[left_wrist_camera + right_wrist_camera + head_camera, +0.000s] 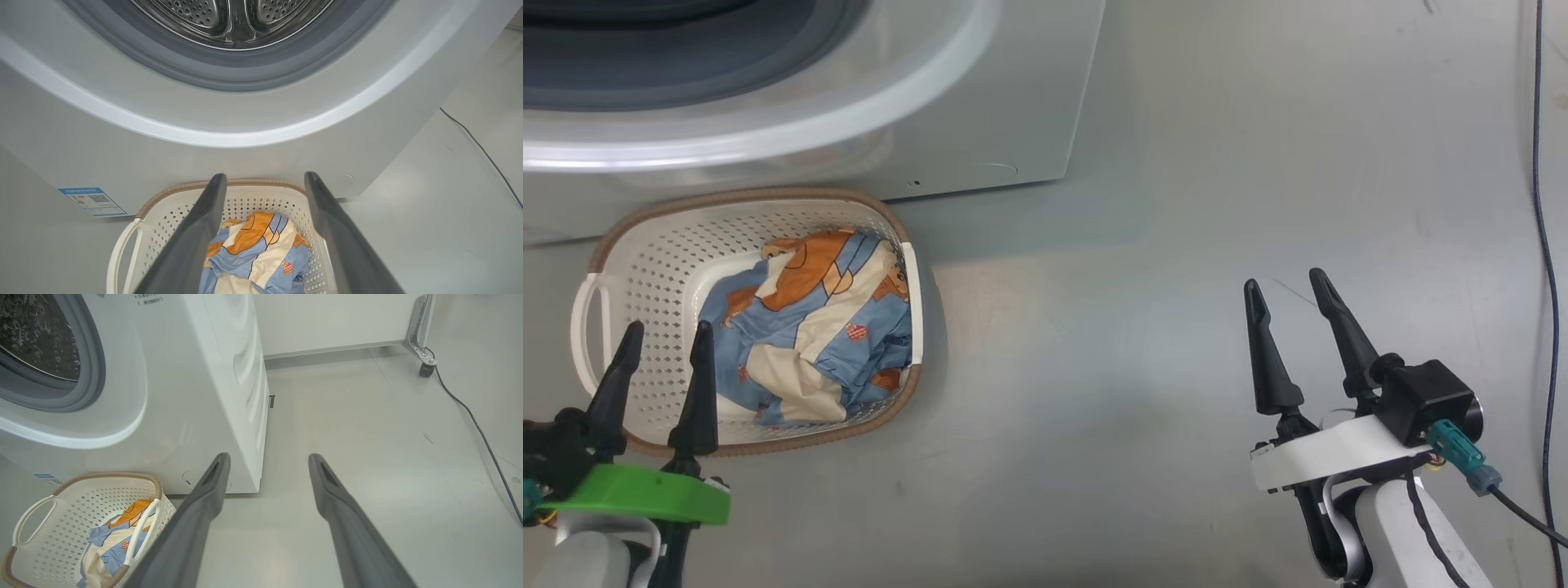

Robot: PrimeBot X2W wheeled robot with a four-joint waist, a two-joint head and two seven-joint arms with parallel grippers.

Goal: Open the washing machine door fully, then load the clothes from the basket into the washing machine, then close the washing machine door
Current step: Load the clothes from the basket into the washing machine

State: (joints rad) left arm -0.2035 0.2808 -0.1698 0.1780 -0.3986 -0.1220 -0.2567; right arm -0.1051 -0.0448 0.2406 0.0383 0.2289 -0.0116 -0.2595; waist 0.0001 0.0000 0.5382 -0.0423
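Though crumpled, clothes [809, 327] in perforated basket [645, 269]

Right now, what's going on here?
Nothing is held. Both tools are open: the left tool hovers over the basket, where the clothes lie; the right tool hangs over the floor. The washer has its drum uncovered, so loading looks next.

Smooth pale grey floor [1160, 343] spreads across the right half of the head view. A thin black cable [1543, 245] trails down its right edge. At the right wrist view's upper right, a silver metal bracket [417, 330] ends in a small black caster wheel [426, 370] resting on the floor, beside a white wall panel [327, 318].
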